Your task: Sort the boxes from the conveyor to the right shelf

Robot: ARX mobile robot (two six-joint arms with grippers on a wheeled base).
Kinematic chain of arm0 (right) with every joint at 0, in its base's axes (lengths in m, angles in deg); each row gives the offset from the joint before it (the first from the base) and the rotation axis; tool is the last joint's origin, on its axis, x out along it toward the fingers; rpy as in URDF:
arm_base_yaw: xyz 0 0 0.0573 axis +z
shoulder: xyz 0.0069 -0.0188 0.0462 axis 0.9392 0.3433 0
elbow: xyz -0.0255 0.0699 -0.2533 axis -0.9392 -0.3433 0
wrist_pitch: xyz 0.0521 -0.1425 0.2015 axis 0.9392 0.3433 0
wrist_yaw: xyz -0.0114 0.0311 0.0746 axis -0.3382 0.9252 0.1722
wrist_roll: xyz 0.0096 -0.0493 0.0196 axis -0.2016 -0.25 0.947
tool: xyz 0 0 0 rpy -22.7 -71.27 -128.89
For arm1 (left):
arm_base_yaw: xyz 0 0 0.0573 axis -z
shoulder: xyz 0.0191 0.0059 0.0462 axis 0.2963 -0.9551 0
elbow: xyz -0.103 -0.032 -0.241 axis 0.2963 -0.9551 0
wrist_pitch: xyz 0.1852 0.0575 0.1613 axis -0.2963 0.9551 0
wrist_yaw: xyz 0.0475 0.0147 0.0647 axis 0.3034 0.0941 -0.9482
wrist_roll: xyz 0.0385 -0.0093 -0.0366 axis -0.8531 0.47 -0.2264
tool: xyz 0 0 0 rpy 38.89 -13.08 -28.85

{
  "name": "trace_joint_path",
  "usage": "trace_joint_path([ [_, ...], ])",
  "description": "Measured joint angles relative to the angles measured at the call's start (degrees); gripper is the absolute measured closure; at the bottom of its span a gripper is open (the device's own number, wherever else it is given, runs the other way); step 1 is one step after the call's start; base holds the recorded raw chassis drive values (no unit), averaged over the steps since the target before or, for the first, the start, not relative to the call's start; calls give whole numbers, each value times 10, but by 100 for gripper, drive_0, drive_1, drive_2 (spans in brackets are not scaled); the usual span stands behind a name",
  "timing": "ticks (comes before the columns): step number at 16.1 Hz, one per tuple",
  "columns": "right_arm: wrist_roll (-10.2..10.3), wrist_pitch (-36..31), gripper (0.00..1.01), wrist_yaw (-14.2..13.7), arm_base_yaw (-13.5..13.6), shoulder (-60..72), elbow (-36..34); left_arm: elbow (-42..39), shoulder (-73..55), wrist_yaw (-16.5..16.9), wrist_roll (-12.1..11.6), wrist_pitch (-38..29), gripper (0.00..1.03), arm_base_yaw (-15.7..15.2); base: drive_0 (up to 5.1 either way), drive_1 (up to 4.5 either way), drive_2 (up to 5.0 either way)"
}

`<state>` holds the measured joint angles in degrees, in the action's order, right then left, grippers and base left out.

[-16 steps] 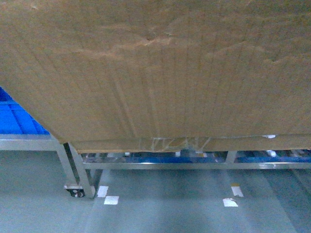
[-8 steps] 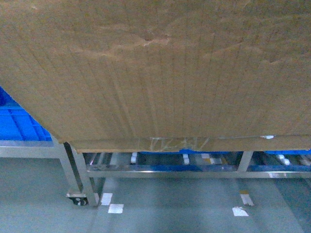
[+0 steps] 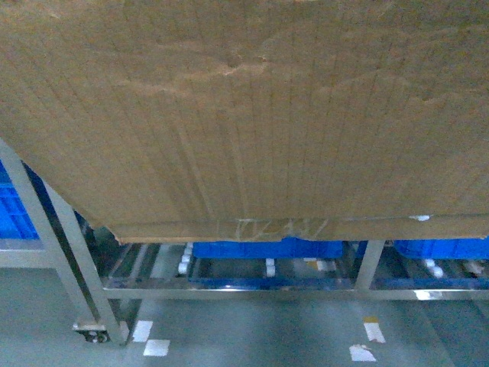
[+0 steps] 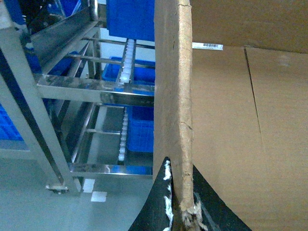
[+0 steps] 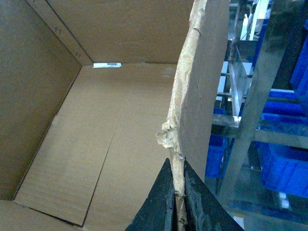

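Left end effector (image 4: pixel 182 211): clamped on torn box (image 3: pixel 244 115) rim.
Right end effector (image 5: pixel 177 202): same, opposite wall.
Risk: ragged rim tears; box snags shelf (image 3: pixel 229 292) rail.

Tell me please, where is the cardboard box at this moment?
The cardboard box fills the upper head view, held above the floor in front of the steel shelf. The left gripper and right gripper clamp its opposite side walls.

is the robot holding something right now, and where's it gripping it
Yes: the cardboard box. The left gripper pinches one side wall at its torn top rim, and the right gripper pinches the opposite wall's rim.
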<state>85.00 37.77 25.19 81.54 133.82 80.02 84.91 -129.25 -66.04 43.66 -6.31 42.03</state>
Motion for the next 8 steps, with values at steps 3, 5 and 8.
trace_joint_path([
  [3,0,0,99,-2,0,0,0,0,0,0,0,0,100,2,-81,443,-311],
  [5,0,-1,99,-3,0,-1,0,0,0,-2,0,-3,100,2,-294,508,-174],
  [8,0,-2,99,-2,0,-1,0,0,0,0,0,-3,100,1,-332,489,-154],
])
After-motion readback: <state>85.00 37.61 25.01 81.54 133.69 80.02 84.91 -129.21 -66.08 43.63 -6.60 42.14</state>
